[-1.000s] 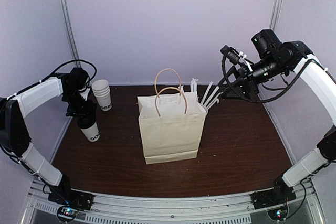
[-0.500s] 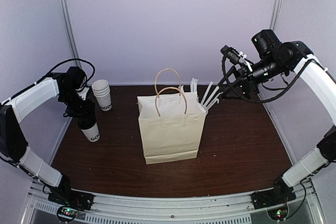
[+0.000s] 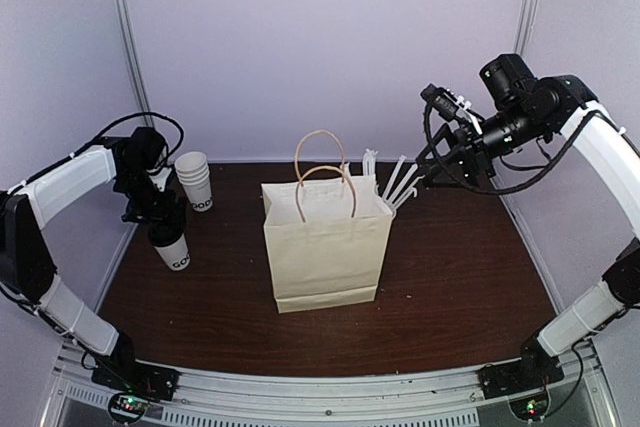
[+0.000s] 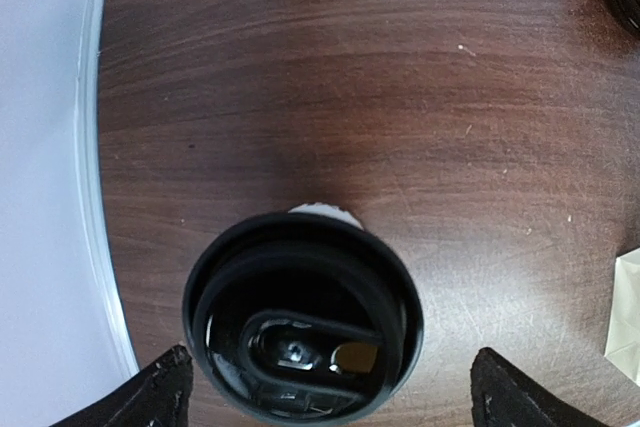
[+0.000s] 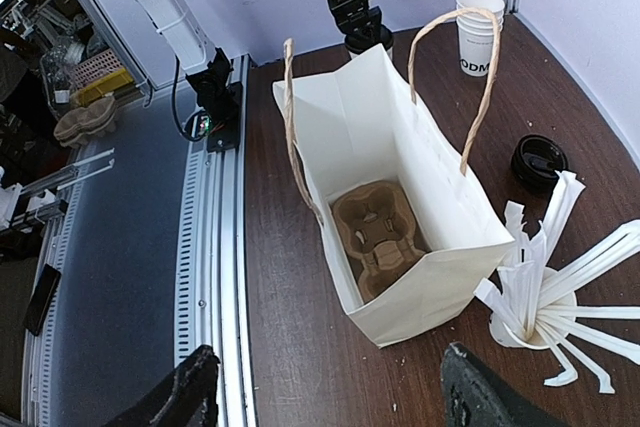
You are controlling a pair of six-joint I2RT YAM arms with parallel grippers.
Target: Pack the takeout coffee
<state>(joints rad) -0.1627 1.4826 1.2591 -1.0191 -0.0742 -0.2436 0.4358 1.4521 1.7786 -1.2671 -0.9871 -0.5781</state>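
Top external: 1 coffee (image 3: 176, 251) w/ lid, 1 cup stack (image 3: 195, 180), 1 bag (image 3: 325, 252).

A paper bag (image 3: 325, 252) stands on the middle of the dark wooden table (image 3: 460, 267). A lidded cup (image 3: 175, 250) and a cup stack (image 3: 196, 182) stand at its left, a cup of straws (image 5: 545, 297) behind it.

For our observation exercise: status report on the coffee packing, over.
Left gripper open, straddling takeout coffee. Right gripper open, raised beside bag. Coffee standing outside bag. Bag mouth unobstructed.
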